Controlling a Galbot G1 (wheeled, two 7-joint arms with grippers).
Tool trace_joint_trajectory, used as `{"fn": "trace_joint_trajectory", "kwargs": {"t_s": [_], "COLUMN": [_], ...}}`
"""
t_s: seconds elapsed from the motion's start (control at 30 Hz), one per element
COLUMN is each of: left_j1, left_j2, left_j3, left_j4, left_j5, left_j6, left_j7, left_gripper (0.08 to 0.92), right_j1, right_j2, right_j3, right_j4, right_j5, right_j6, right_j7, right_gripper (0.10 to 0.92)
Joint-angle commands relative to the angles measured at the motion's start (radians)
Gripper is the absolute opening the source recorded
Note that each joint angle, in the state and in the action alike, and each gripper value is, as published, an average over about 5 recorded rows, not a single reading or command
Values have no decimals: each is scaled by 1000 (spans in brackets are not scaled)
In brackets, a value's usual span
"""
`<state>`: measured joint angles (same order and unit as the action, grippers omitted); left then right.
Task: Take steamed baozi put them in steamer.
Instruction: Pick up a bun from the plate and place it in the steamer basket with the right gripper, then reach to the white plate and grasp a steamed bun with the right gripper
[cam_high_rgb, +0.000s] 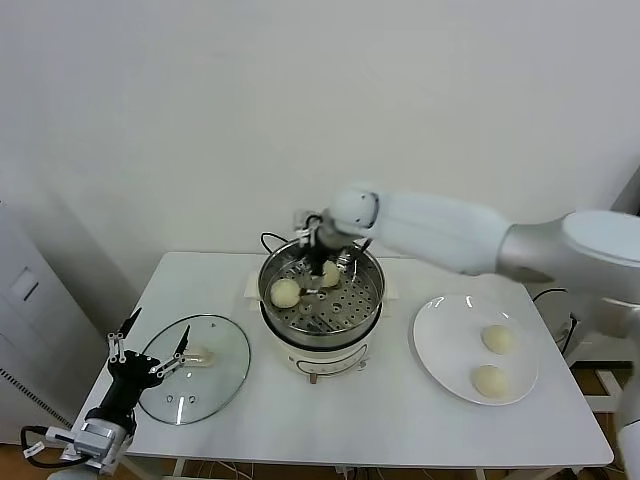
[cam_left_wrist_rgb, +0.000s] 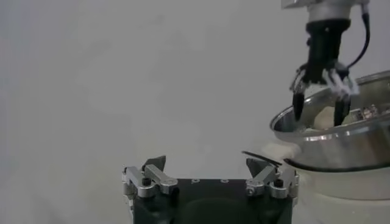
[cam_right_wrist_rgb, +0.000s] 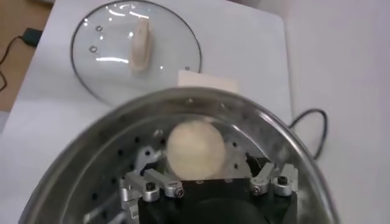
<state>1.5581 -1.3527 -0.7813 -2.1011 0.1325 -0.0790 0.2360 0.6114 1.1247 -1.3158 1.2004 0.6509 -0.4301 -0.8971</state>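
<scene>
- While two buns (cam_high_rgb: 495, 358) wait on the plate (cam_high_rgb: 432, 345), two already sit in the steamer (cam_high_rgb: 372, 287), so the job looks about half done.
- Right gripper (cam_high_rgb: 329, 266) reaches down into the steamer, jaws spread, gripping nothing; one bun (cam_right_wrist_rgb: 195, 148) lies between and just below them, another bun (cam_high_rgb: 285, 292) sits beside.
- Left gripper (cam_high_rgb: 150, 346) hangs idle and open over the glass lid (cam_high_rgb: 215, 385).

Head looks down; 2 wrist cameras share the steamer (cam_high_rgb: 322, 290).

Round glass lid (cam_high_rgb: 196, 368) lower left on white table (cam_high_rgb: 380, 420); flat white plate (cam_high_rgb: 445, 345) lower right; black cord (cam_high_rgb: 272, 239) behind.
</scene>
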Motion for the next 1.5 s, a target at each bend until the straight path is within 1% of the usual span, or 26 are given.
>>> {"fn": "trace_joint_trajectory", "kwargs": {"t_s": [0.03,0.17,0.33,0.47,0.6,0.77,1.5], "left_j1": [0,-1,3,13,16,20,44], "left_j2": [2,2,0,0,2,2,-11], "left_j3": [5,8,13,16,14,9,2], "left_j4": [-2,-3,-5,-8,-7,-7,-13], "left_j5": [0,0,1,5,5,4,18], "left_j6": [-1,0,0,-1,-1,-1,-8], "left_j7": [1,1,1,2,2,2,3], "left_gripper": [823,823,823,823,823,823,823], "right_j1": [219,193,22,-165,-331,-418,-546], "right_j2": [-365,-512,-634,-673,-670,-653,-587], "right_j3": [-64,-87,-47,31,131,183,305], "right_j4": [106,138,195,221,199,137,37], "right_j5": [-95,-226,-408,-503,-565,-598,-677], "right_j6": [98,165,216,229,246,274,296], "right_j7": [-322,-367,-356,-315,-299,-310,-281], "right_gripper": [823,823,823,823,823,823,821]}}
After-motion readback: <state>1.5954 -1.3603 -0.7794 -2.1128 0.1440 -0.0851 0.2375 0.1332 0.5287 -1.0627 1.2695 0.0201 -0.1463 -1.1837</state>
